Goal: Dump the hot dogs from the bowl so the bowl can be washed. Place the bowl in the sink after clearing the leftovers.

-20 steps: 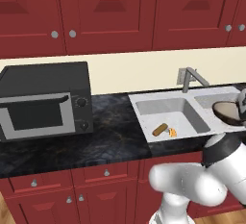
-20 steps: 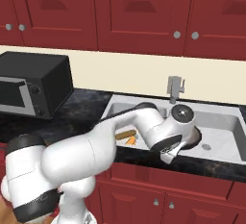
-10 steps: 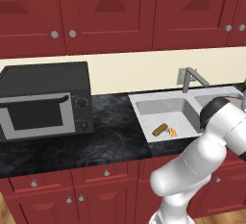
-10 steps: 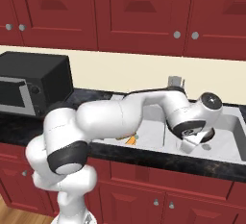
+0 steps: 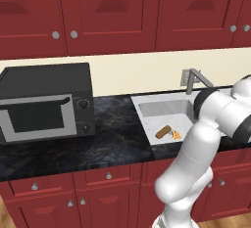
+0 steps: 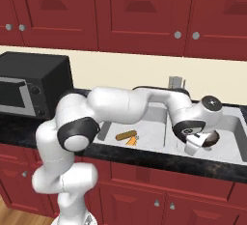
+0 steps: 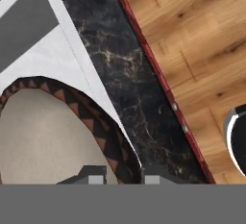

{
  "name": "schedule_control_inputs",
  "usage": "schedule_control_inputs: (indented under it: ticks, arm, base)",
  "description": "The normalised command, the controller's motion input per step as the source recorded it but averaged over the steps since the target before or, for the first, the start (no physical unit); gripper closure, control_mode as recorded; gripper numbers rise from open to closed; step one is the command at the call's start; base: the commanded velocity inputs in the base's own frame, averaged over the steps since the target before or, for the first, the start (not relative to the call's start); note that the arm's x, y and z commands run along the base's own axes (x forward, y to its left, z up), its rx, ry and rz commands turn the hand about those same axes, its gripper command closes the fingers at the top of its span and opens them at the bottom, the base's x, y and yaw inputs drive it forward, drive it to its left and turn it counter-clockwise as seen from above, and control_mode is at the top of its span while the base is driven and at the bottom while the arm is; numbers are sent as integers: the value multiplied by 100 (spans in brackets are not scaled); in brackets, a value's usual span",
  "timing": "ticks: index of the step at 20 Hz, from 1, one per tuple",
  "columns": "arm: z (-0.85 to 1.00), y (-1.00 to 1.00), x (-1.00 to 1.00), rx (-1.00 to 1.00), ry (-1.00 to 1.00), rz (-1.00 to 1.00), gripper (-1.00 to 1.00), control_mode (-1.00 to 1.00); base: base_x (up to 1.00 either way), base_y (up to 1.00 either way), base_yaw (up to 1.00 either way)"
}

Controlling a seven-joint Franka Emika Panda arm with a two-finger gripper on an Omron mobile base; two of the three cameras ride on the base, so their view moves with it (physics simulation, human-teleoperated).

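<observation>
The bowl (image 7: 43, 136), cream inside with a dark patterned rim, hangs over the right basin of the sink (image 7: 53, 55). My gripper (image 7: 124, 176) is shut on its rim, one fingertip inside and one outside. In the right base view the gripper (image 6: 197, 145) holds the dark bowl (image 6: 212, 139) above the right basin. The hot dogs, a tan bun piece (image 6: 126, 135) and orange bits (image 6: 132, 142), lie on the floor of the left basin; the left base view shows them too (image 5: 163, 131). There my arm hides the bowl.
A grey faucet (image 5: 193, 78) stands behind the sink (image 5: 162, 109). A black microwave (image 5: 44, 102) sits on the black stone counter (image 5: 108, 139) to the left. Red cabinets hang above and stand below. Wood floor (image 7: 192, 35) lies past the counter's front edge.
My arm has swung to the right and lowered the bowl towards the right basin. The hot dogs have stayed where they lay in the left basin.
</observation>
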Motion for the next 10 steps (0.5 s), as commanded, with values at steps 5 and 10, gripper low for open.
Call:
schedule_control_inputs:
  ticks: [5, 10]
  arm:
    - [-39, 0, 42, -9, 0, -13, 100, -100]
    - [-21, 1, 39, -3, 0, -13, 100, -100]
  base:
    - [0, 0, 0]
    - [0, 0, 0]
